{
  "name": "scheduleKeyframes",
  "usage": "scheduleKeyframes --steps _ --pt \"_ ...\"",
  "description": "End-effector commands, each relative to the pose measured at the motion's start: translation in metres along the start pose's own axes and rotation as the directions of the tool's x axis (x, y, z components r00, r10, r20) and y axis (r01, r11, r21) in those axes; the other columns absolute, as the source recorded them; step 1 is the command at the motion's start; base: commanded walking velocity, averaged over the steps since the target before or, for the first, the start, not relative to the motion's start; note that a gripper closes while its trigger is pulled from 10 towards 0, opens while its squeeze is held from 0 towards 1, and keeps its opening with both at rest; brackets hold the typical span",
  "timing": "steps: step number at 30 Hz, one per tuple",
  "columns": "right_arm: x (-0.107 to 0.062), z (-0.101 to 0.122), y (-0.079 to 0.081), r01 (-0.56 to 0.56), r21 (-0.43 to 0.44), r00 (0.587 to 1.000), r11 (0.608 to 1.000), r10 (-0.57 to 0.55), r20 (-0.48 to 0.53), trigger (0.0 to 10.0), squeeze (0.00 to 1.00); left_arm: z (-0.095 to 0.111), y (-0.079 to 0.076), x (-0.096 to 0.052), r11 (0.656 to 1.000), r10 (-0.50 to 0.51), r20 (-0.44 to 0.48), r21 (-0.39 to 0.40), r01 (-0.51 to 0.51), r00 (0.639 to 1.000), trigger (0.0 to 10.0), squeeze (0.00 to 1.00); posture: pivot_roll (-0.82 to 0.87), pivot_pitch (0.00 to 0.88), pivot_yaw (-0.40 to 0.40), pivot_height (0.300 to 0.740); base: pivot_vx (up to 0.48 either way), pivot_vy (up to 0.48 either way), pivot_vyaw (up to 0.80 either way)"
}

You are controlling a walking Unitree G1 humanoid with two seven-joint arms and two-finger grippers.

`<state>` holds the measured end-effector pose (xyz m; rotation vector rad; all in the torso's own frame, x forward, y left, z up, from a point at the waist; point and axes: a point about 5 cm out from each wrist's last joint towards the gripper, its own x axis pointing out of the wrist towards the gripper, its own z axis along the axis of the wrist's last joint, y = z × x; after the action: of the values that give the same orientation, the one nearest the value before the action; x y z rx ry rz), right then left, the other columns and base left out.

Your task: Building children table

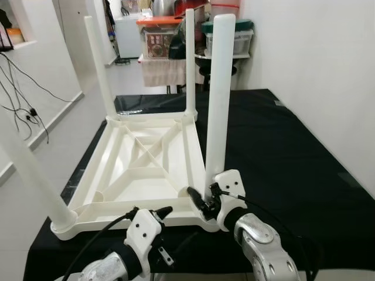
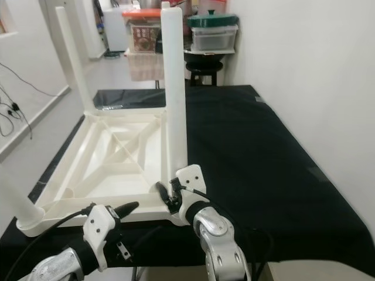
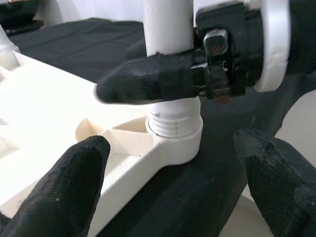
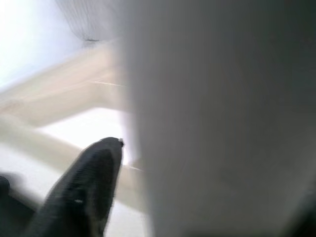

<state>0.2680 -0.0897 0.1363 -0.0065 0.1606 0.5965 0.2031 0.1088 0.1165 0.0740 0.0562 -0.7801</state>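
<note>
well, right claw (image 1: pixel 202 202) around table leg (image 1: pixel 219 93)

Black cloth (image 1: pixel 281 146) underneath; storage boxes (image 1: pixel 159 36) behind; cables (image 1: pixel 20 93) at wall

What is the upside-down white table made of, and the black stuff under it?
The table looks like moulded plastic: smooth, slightly glossy, with crossed ribs underneath. The leg the right hand grips has screw threads at its base. The black cover looks like matte cloth, probably fabric; it shows creases.
</note>
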Motion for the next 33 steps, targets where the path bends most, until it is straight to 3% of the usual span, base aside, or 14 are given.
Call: scheduleKeyframes --steps 1,2,3,4,5,6,8,10,16,17,18,19,31,33 --pt "0.004 0.022 0.003 -0.219 -0.05 0.969 0.974 0.223 0.101 10.0 1.0 -0.002 0.003 0.003 1.0 0.011 0.002 0.013 -0.012 1.0 10.0 0.0 0.02 0.0 -0.024 0.74 0.0 0.0 0.0" --pt "0.003 0.028 0.0 -0.294 -0.098 0.945 0.951 0.305 0.121 10.0 1.0 -0.002 0.003 0.004 1.0 0.01 0.004 0.014 -0.01 1.0 10.0 0.0 0.02 0.0 -0.024 0.74 0.0 0.0 0.0" --pt "0.003 0.034 -0.006 -0.357 -0.137 0.92 0.924 0.374 0.122 10.0 0.19 -0.003 0.004 0.005 1.0 0.008 0.005 0.016 -0.008 1.0 10.0 0.0 0.02 0.0 -0.026 0.74 0.0 0.0 0.0" --pt "0.003 0.039 -0.013 -0.417 -0.163 0.893 0.894 0.437 0.113 10.0 0.19 -0.003 0.004 0.006 1.0 0.006 0.005 0.018 -0.006 1.0 10.0 0.0 0.03 0.0 -0.03 0.74 0.0 0.0 0.0" --pt "0.004 0.042 -0.02 -0.479 -0.188 0.862 0.857 0.5 0.085 10.0 0.0 -0.004 0.004 0.006 1.0 0.006 0.006 0.02 -0.006 1.0 10.0 0.0 0.03 0.0 -0.031 0.74 0.0 0.0 0.0" --pt "0.004 0.042 -0.02 -0.479 -0.188 0.862 0.857 0.5 0.085 10.0 0.0 -0.004 0.004 0.006 1.0 0.006 0.006 0.02 -0.006 1.0 10.0 0.0 0.03 0.0 -0.031 0.74 0.0 0.0 0.0" --pt "0.006 0.047 -0.03 -0.561 -0.223 0.812 0.797 0.582 0.04 10.0 0.0 -0.004 0.005 0.007 1.0 0.005 0.008 0.023 -0.005 1.0 10.0 0.0 0.04 0.0 -0.036 0.74 0.0 0.0 0.0" --pt "0.008 0.05 -0.034 -0.587 -0.233 0.793 0.775 0.609 0.026 10.0 0.0 -0.005 0.005 0.008 1.0 0.005 0.008 0.025 -0.005 1.0 10.0 0.0 0.04 0.0 -0.039 0.74 0.0 0.0 0.0" --pt "0.017 0.057 -0.047 -0.708 -0.184 0.698 0.682 0.715 -0.036 10.0 0.0 -0.006 0.004 0.009 1.0 -0.009 0.003 0.004 0.009 1.0 10.0 0.0 0.05 0.0 -0.042 0.74 0.0 0.0 0.0" --pt "0.02 0.057 -0.054 -0.755 -0.149 0.652 0.639 0.755 -0.069 7.3 0.0 -0.008 0.002 0.008 1.0 -0.026 0.0 -0.003 0.026 1.0 10.0 0.0 0.06 0.0 -0.042 0.74 0.0 0.0 0.0" --pt "0.02 0.057 -0.054 -0.755 -0.149 0.652 0.639 0.755 -0.069 7.3 0.0 -0.008 0.002 0.008 1.0 -0.026 0.0 -0.003 0.026 1.0 10.0 0.0 0.06 0.0 -0.042 0.74 0.0 0.0 0.0" --pt "0.022 0.056 -0.058 -0.754 -0.143 0.654 0.641 0.752 -0.078 0.0 0.0 -0.008 0.002 0.008 1.0 -0.027 0.001 -0.005 0.027 1.0 10.0 0.0 0.06 0.0 -0.043 0.74 0.0 0.0 0.0" --pt "0.015 0.045 -0.075 -0.739 -0.163 0.67 0.653 0.738 -0.082 0.0 0.0 -0.011 0.003 0.009 1.0 -0.028 0.01 -0.01 0.028 1.0 10.0 0.0 0.05 0.0 -0.036 0.74 0.0 0.0 0.0" --pt "0.005 0.039 -0.077 -0.692 -0.182 0.719 0.699 0.691 -0.077 0.0 0.0 -0.011 0.002 0.009 0.999 -0.04 0.01 -0.014 0.04 0.999 10.0 0.0 0.04 0.0 -0.032 0.74 0.0 0.0 0.0"
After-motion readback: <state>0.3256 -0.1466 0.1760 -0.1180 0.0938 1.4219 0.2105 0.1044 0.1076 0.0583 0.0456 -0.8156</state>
